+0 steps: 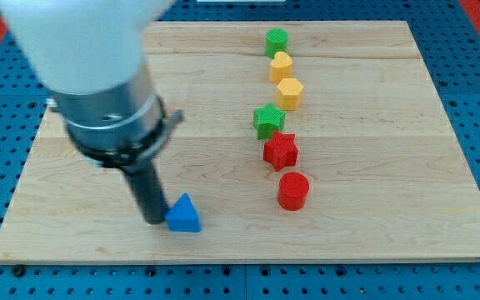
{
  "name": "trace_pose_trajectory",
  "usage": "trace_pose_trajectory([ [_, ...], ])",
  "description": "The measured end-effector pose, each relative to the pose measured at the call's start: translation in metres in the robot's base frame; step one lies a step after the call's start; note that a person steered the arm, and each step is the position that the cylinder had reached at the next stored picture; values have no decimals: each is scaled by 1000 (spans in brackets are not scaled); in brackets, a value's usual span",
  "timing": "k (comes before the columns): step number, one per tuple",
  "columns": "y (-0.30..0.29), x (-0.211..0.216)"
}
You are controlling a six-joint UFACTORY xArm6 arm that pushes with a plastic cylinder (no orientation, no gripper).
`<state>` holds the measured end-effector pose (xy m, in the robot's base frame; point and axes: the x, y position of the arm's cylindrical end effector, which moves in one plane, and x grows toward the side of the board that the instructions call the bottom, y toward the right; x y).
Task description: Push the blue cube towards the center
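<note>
A blue block (183, 214) that looks triangular lies near the view's bottom edge of the wooden board (373, 233), left of the middle. No other blue block shows. My tip (153, 220) stands on the board just left of this block, touching or almost touching its left side. The arm's grey and white body fills the view's upper left and hides the board behind it.
A rough column of blocks runs down the view's middle right: a green cylinder (277, 41), a yellow block (282, 65), a yellow hexagon (290, 92), a green star (267, 121), a red star (280, 151) and a red cylinder (293, 191).
</note>
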<state>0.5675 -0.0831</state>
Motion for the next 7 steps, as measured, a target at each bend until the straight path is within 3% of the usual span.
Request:
trace_pose_trajectory([
  [1,64,0],
  [2,88,4],
  [4,80,15],
  [6,-77,-141],
  [7,-95,-192],
])
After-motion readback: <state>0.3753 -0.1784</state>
